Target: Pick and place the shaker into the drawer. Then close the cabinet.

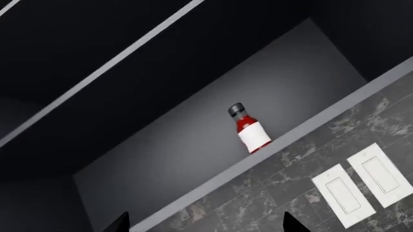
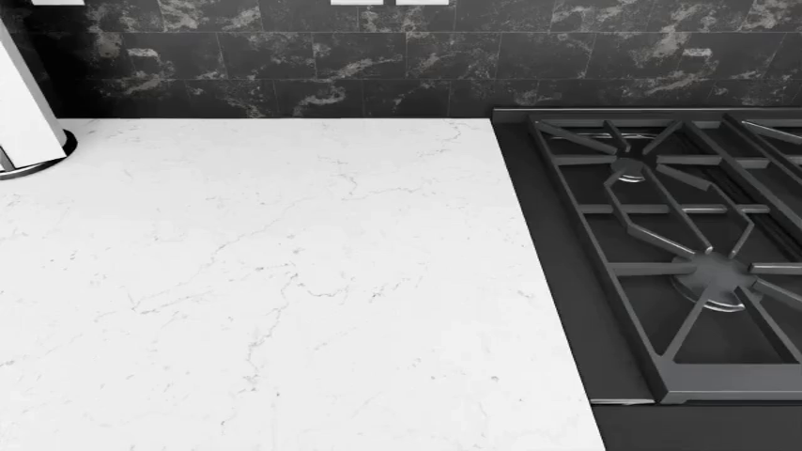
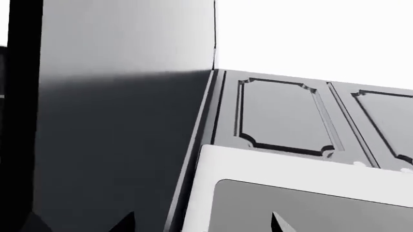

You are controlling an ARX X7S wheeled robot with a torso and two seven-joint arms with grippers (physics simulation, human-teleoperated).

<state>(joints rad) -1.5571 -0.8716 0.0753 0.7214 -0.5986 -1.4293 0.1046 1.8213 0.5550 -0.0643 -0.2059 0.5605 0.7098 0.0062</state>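
Three camera views show a kitchen, and the shaker appears in one of them but the drawer in none, so where the drawer is cannot be told.

From the head camera, a white marble tabletop (image 2: 276, 282) fills most of the scene. A black gas stove (image 2: 677, 254) with cast-iron grates sits flush against its right side. Dark marbled wall tiles (image 2: 376, 56) run along the back. At the far left edge stands part of a white cylinder on a metal base (image 2: 25, 122). No arm shows in this view.

From the left wrist camera, only the dark tips of the left fingers (image 1: 291, 223) poke in at the frame's edge, set apart with open space between them, holding nothing. Well beyond them, the shaker, a red bottle (image 1: 248, 129) with a black cap and white label stands on a grey shelf (image 1: 303, 130) in a recess. Two white wall switches (image 1: 364, 183) are mounted on the tiles beside the fingertips.

From the right wrist camera, the right fingers (image 3: 279, 223) likewise show only as dark tips, spread apart and empty. Past them lie a white-framed grey panel (image 3: 290, 193) and dark panelled cabinet doors (image 3: 277, 116).
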